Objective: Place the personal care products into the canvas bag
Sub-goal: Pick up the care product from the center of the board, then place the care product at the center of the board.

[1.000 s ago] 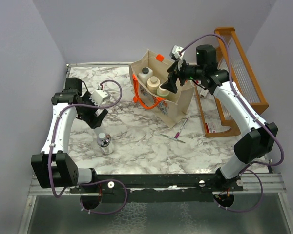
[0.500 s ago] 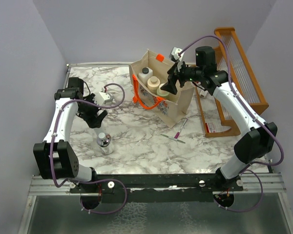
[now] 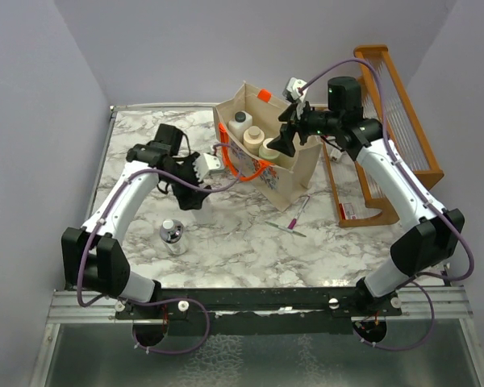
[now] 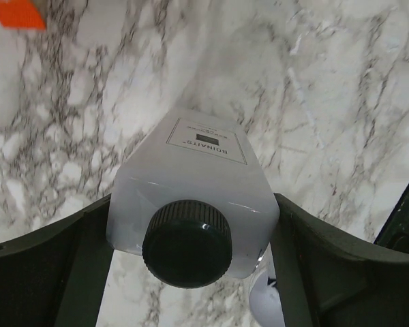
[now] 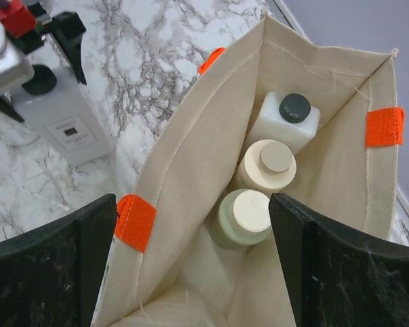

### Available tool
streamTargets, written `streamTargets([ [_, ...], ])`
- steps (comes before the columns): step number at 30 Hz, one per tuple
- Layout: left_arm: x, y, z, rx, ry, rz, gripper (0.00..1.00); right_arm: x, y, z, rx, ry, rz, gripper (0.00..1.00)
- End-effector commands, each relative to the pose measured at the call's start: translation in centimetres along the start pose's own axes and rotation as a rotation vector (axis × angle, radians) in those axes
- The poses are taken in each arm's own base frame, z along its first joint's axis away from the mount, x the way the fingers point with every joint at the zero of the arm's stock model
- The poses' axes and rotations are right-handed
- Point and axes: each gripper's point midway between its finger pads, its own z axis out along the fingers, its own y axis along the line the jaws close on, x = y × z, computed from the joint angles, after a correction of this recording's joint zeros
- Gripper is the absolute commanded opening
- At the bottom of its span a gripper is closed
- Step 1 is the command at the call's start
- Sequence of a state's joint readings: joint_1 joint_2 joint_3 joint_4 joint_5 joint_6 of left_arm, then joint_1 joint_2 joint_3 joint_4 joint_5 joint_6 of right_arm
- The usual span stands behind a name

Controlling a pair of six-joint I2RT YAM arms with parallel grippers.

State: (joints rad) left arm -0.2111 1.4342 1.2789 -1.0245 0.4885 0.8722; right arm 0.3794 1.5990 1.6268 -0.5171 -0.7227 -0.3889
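My left gripper (image 3: 192, 192) is shut on a white bottle with a dark cap (image 4: 194, 197), its fingers (image 4: 51, 272) pressed on both sides. In the top view this bottle (image 3: 198, 211) is left of the canvas bag (image 3: 298, 173), and it also shows in the right wrist view (image 5: 68, 119). Inside the bag (image 5: 191, 136) stand a white dark-capped bottle (image 5: 293, 112), a beige one (image 5: 269, 163) and an olive-green one (image 5: 245, 214). My right gripper (image 5: 191, 272) is open and empty over the bag's mouth. The short clear bottle with a chrome cap (image 3: 171, 235) stands on the marble table.
The orange wooden slatted rack (image 3: 395, 113) stands right of the bag. A pink pen-like item (image 3: 298, 211) and a small thin piece (image 3: 284, 228) lie on the marble in front of the bag. Purple walls enclose the table.
My left arm has swung right from above the clear chrome-capped bottle to just left of the bag. The right arm has barely moved.
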Motion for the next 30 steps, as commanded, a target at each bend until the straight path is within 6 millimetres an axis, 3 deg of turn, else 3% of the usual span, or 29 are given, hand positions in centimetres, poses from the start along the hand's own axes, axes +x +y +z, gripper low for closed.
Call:
streamTargets([
  [1, -6.4, -1.1, 0.9, 0.038, -0.152, 0.087, 0.11, -1.4, 0.0, -1.0, 0.035, -0.029, -0.052, 0.93],
  [6, -8.9, -2.7, 3.0, 0.084, -0.128, 0.155, 0.1, -1.4, 0.7, -1.6, 0.029, -0.035, -0.062, 0.93],
  [12, -9.0, -4.4, 5.1, 0.112, -0.083, 0.177, 0.14, -0.9, 0.4, -2.1, 0.076, -0.025, -0.062, 0.93],
  [14, -9.2, -4.3, 5.5, 0.092, -0.087, 0.174, 0.21, -0.7, 0.3, -2.0, 0.08, -0.022, -0.058, 0.93],
  [18, -8.7, -5.0, 5.9, 0.091, -0.082, 0.186, 0.46, -0.6, 0.3, -1.7, 0.068, -0.023, -0.046, 0.93],
  [23, -9.5, -5.4, 5.4, 0.079, -0.124, 0.201, 0.95, -0.5, 0.4, -1.4, 0.054, -0.029, -0.032, 0.93],
  [30, -10.5, -5.2, 3.6, 0.035, -0.162, 0.229, 0.99, -0.9, 0.6, -1.4, 0.063, -0.06, 0.005, 0.93],
])
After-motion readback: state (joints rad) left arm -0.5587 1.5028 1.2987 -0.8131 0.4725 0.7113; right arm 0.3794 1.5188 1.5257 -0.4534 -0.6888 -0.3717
